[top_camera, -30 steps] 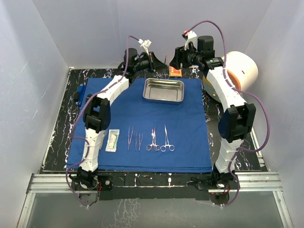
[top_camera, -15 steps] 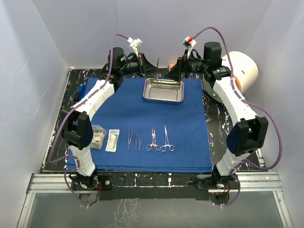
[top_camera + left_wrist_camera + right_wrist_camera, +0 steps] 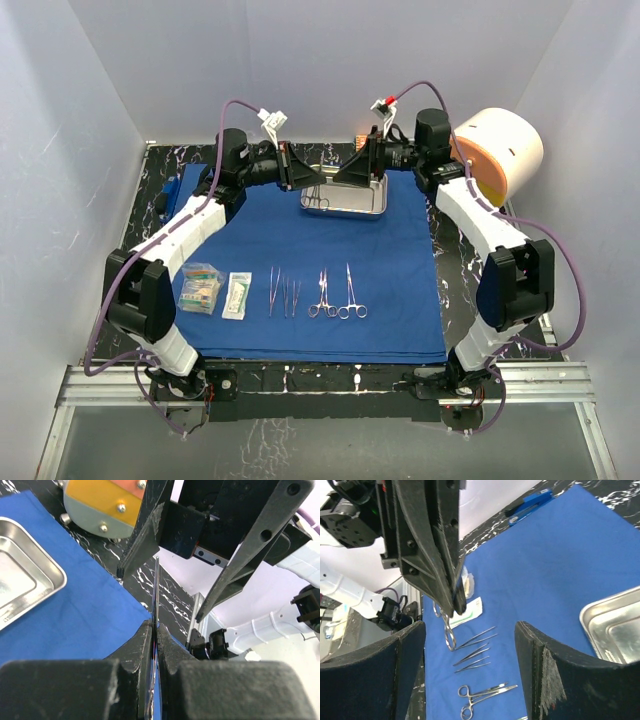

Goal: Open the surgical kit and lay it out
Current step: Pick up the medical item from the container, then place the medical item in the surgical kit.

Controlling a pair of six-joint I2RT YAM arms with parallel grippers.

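1. The blue cloth (image 3: 340, 250) lay spread flat on the tabletop (image 3: 125, 260), with the steel tray (image 3: 365, 200) at the cloth's 12 o'clock edge.
2. The left gripper (image 3: 310, 177) hung over the tray's 9 o'clock end. Its fingers (image 3: 142, 645) were pressed together, pinching a slim steel clamp (image 3: 156, 590) whose ring handles showed past the fingertips.
3. The right gripper (image 3: 346, 175) faced it from 3 o'clock. Its fingers (image 3: 555, 680) were spread wide and gripped nothing.
4. A row lay towards the cloth's 6 o'clock edge: two packets (image 3: 236, 295) at 8 o'clock, thin forceps (image 3: 283, 292) beside them, then two more clamps (image 3: 337, 297).
5. A white-and-orange cylinder (image 3: 500, 150) sat off the cloth at 2 o'clock.
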